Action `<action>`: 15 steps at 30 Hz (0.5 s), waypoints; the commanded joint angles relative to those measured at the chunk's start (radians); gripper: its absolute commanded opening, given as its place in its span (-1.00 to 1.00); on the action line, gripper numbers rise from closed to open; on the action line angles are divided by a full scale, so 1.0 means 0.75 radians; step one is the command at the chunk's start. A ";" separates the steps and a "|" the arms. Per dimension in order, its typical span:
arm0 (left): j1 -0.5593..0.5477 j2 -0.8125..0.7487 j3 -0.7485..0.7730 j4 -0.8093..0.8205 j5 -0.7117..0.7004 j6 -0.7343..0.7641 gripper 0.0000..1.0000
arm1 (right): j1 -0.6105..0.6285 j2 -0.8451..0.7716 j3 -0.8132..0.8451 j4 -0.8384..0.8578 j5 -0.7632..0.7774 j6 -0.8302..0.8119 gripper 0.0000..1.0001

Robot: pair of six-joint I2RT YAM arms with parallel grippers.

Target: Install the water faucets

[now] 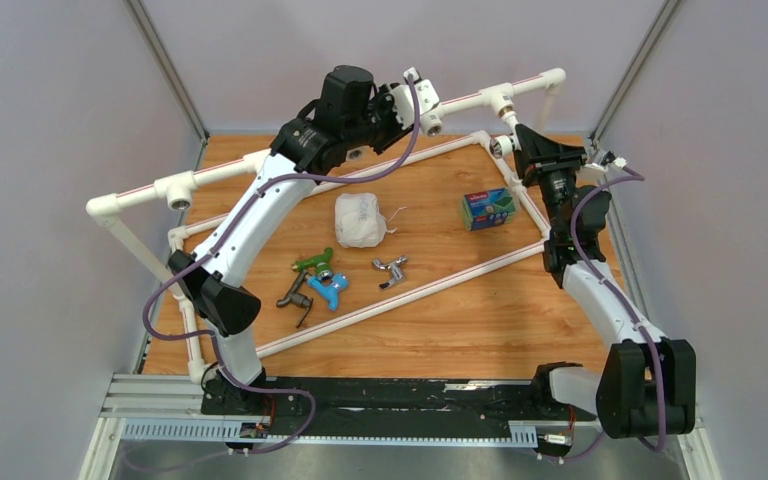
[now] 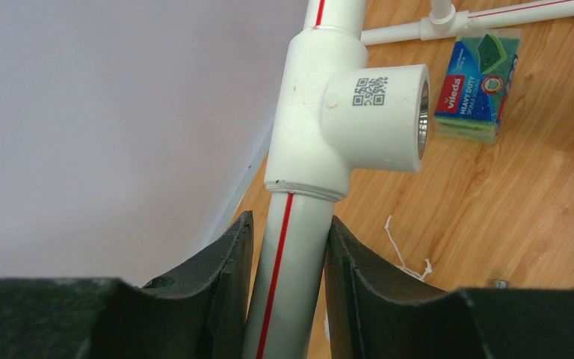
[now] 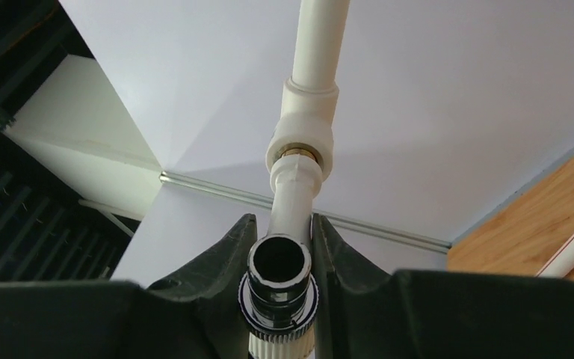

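Observation:
Four water faucets lie on the wooden table: green point(image 1: 311, 262), blue point(image 1: 330, 288), dark grey point(image 1: 294, 296) and chrome point(image 1: 391, 268). At the back right my right gripper point(image 1: 513, 140) point(image 3: 282, 224) is shut on the white faucet point(image 3: 293, 198), whose end meets a tee fitting point(image 3: 303, 123) of the raised white pipe. Its dark spout and chrome ring point(image 3: 280, 307) face the right wrist camera. My left gripper point(image 1: 415, 100) point(image 2: 288, 224) is shut on the red-striped pipe point(image 2: 291, 254), just below another tee fitting point(image 2: 374, 116) with an empty threaded socket.
A blue-green sponge pack point(image 1: 487, 209) point(image 2: 478, 86) and a white cloth bag point(image 1: 359, 219) lie inside the low white pipe frame point(image 1: 410, 290). A third tee fitting point(image 1: 179, 190) sits on the raised pipe at the left. Grey walls close in on three sides.

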 commanded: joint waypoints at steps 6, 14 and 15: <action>-0.037 -0.043 -0.030 -0.164 0.028 -0.204 -1.00 | 0.086 -0.079 0.162 -0.423 0.144 0.428 -0.63; -0.035 -0.051 -0.034 -0.164 -0.005 -0.202 -1.00 | 0.084 -0.183 0.048 -0.294 0.297 0.301 0.21; -0.033 -0.051 -0.034 -0.164 -0.007 -0.202 -1.00 | 0.084 -0.197 0.029 -0.290 0.317 0.285 0.26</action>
